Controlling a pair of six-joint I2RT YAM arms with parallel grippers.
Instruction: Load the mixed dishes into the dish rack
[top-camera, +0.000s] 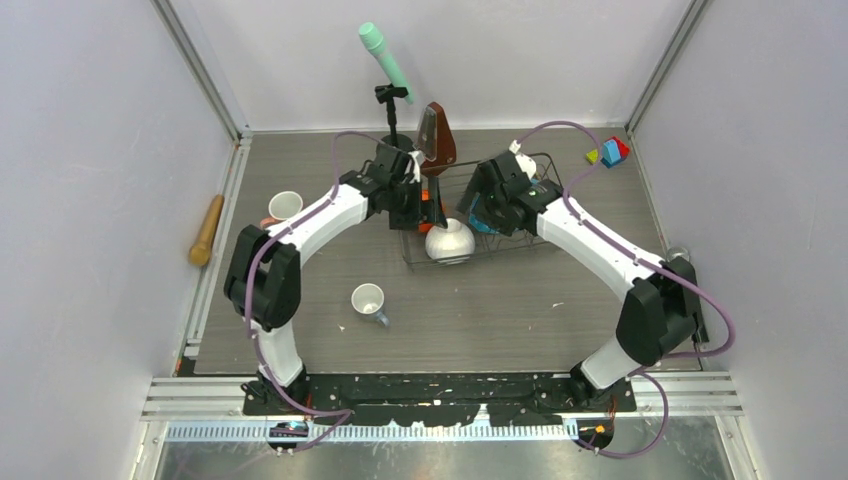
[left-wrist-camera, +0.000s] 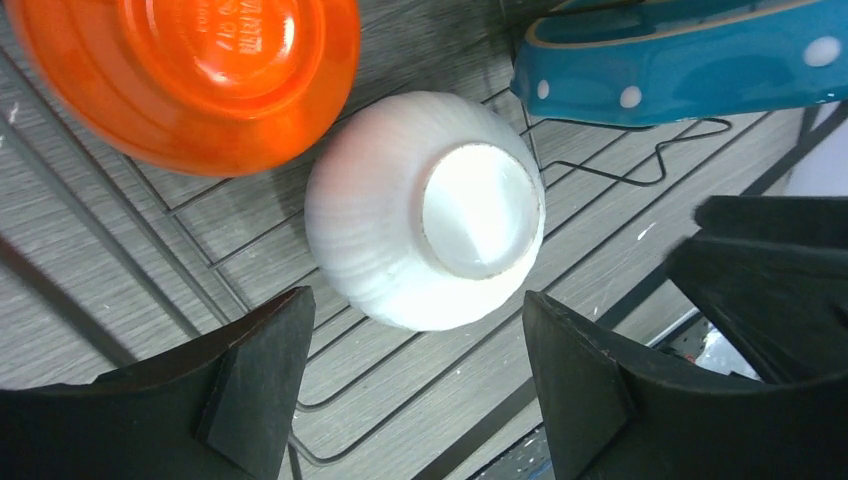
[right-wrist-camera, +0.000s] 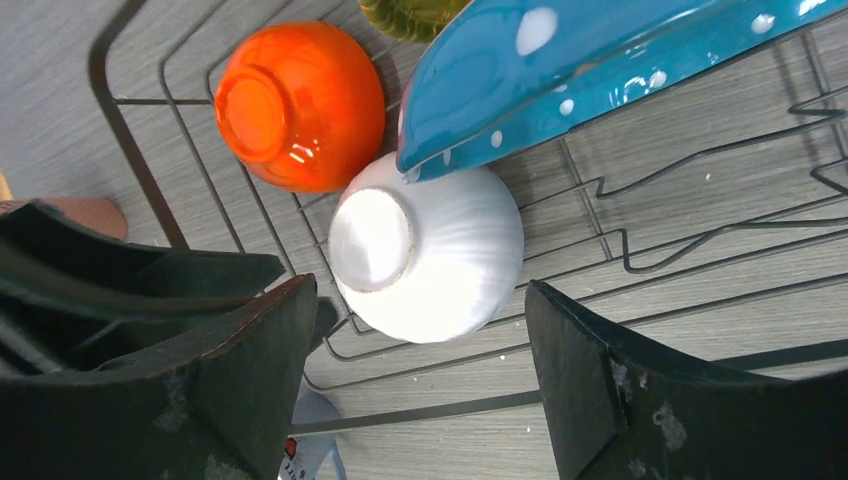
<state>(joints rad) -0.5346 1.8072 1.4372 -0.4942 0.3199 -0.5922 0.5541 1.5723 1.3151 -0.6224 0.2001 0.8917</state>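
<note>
The dish rack (top-camera: 530, 240) holds an upside-down white bowl (top-camera: 450, 240), an upside-down orange bowl (top-camera: 430, 212) and the blue white-dotted plate (top-camera: 484, 216) leaning on edge. My left gripper (top-camera: 412, 200) and right gripper (top-camera: 492, 205) hover over the rack, both open and empty. In the left wrist view the white bowl (left-wrist-camera: 430, 210) lies just beyond my open left gripper (left-wrist-camera: 415, 330), next to the orange bowl (left-wrist-camera: 200, 70) and blue plate (left-wrist-camera: 680, 60). In the right wrist view my right gripper (right-wrist-camera: 420, 320) faces the white bowl (right-wrist-camera: 430, 250), orange bowl (right-wrist-camera: 300, 105), blue plate (right-wrist-camera: 600, 50) and a lime-green plate's edge (right-wrist-camera: 410, 15). The rest of the lime-green plate is out of view.
A white cup with a handle (top-camera: 368, 300) lies on the table in front of the rack. A mug with a white inside (top-camera: 286, 205) stands at the left. The rolling pin (top-camera: 207, 230) lies at the left edge. The brown metronome (top-camera: 437, 135), a green microphone stand (top-camera: 385, 55) and coloured blocks (top-camera: 610, 152) stand at the back.
</note>
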